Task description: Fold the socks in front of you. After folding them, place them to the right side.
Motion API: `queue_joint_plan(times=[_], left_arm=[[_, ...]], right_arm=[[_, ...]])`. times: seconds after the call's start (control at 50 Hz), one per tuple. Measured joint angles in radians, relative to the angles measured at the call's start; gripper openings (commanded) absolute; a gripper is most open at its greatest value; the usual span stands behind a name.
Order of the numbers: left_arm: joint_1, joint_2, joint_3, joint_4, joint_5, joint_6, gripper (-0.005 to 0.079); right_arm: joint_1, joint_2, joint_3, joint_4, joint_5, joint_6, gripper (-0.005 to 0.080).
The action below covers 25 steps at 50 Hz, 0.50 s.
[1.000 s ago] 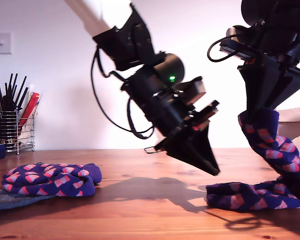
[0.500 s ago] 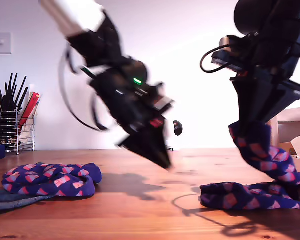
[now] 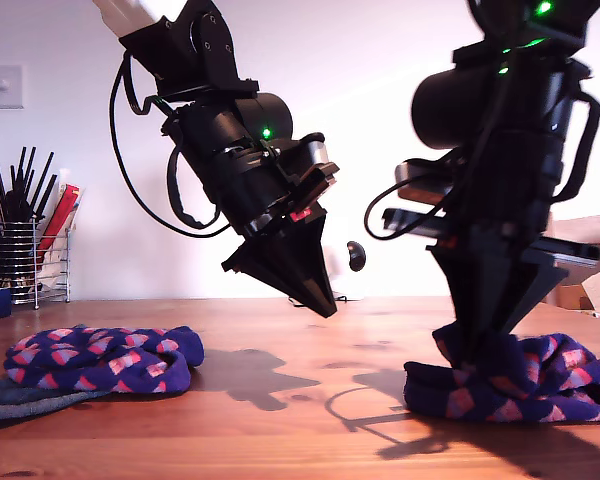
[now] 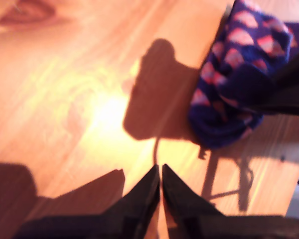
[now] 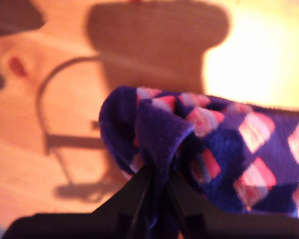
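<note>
Checked sock (image 3: 540, 385), its top fold hidden between my second gripper (image 5: 159, 191)'s jaws.

The bench (image 3: 280, 420) is a wooden surface with a warm reddish-brown finish, visible grain and several dark knots. Strong light falls on it, producing sharp dark shadows and, in both wrist views, a bright glare patch on the wood (image 4: 107, 112). Behind the bench stands a plain white wall (image 3: 70, 230). A white switch plate (image 3: 1, 87) is mounted on the wall at the exterior view's left. Below it, at the bench's far edge, a wire utensil holder (image 3: 25, 262) contains upright black sticks and a red item. A cardboard box (image 3: 578, 295) sits at the exterior view's right edge.
</note>
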Motion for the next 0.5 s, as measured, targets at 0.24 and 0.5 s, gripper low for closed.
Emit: queue_joint_plan(times=[0.24,0.5], left_arm=[[0.000,0.000,0.000,-0.017,0.000,0.016,-0.0021],[0.001,0.000,0.000,-0.018,0.000,0.027,-0.0021]], right_arm=[[0.022,0.017,0.000,0.005,-0.021,0.018,0.0224],[0.022,0.017,0.047,-0.048,-0.067,0.022,0.0255]])
